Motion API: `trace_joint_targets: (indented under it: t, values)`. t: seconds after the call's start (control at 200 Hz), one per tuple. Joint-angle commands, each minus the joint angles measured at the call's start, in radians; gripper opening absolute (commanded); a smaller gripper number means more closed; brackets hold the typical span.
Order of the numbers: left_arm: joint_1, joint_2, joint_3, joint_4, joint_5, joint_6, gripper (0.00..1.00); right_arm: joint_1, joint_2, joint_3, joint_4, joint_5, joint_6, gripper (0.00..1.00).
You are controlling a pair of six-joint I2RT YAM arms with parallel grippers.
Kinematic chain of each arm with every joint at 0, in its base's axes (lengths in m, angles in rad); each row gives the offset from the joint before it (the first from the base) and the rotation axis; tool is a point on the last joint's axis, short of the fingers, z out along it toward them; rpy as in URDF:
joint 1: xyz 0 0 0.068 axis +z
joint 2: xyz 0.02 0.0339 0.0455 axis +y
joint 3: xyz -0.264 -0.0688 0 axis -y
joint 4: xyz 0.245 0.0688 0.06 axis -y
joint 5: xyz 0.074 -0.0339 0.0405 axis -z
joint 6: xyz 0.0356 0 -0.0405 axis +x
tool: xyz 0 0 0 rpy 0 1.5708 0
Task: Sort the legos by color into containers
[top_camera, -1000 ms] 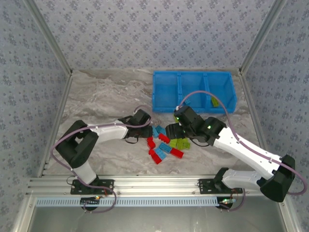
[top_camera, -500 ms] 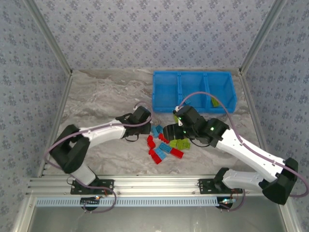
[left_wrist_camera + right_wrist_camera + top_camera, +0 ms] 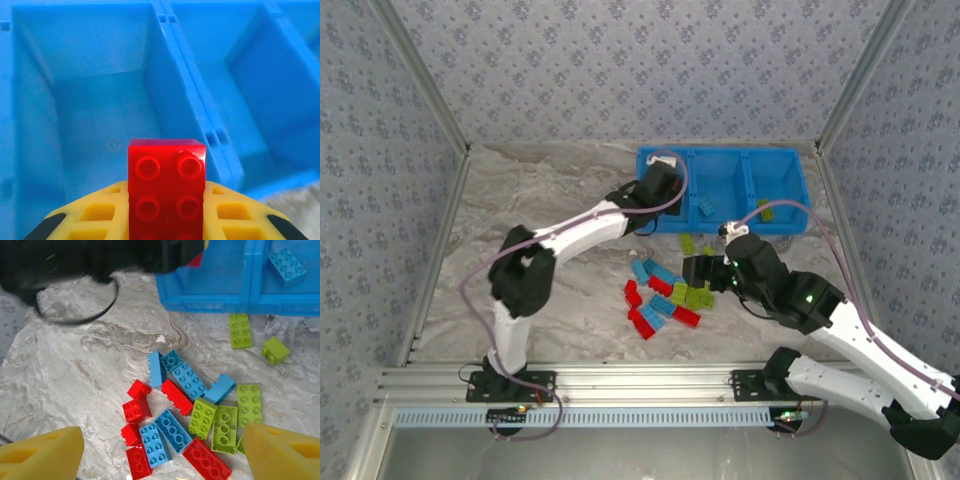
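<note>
Left wrist view has the left claw (image 3: 166, 216) clenched on a red lego (image 3: 166, 172) above the bin's (image 3: 191, 100) nine-o'clock compartment (image 3: 95, 115), while the right claw (image 3: 160, 452) hangs released over loose legos (image 3: 186, 399).

The white left arm (image 3: 582, 227) slants across the marbled tabletop (image 3: 520, 190). Its left gripper (image 3: 658, 182), clamped on a red studded brick (image 3: 166, 185), hangs over the left compartment of the bright blue plastic bin (image 3: 775, 153) and blocks that corner. The heap of red, light blue and lime green bricks (image 3: 185, 405) lies packed under the wide-spread right gripper (image 3: 162, 452). A flat lime green brick (image 3: 240, 331) lies just before the bin's front wall. Bare marble spreads left of the heap.
</note>
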Motion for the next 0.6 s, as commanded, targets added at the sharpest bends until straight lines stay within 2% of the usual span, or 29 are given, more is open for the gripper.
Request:
trace_joint_targets:
  t: [0.0,0.16,0.285,0.48,0.595]
  values:
    - [0.022,0.093,0.119,-0.063,-0.04,0.036,0.22,0.009,-0.027,-0.007,-0.058,0.039,0.047,0.85]
    - [0.023,0.128,0.172,-0.057,0.019,0.076,0.41,0.01,-0.043,-0.013,-0.082,0.064,0.058,0.85]
    - [0.021,0.057,0.114,-0.044,0.023,0.064,0.47,0.008,-0.041,-0.031,-0.089,0.106,0.082,0.86]
    - [-0.003,-0.236,-0.163,0.073,0.089,0.052,0.49,-0.018,-0.037,-0.087,-0.077,0.158,0.117,0.86]
    - [-0.056,-0.467,-0.372,0.135,0.112,0.104,0.5,-0.099,-0.008,-0.129,-0.026,0.086,0.094,0.86]
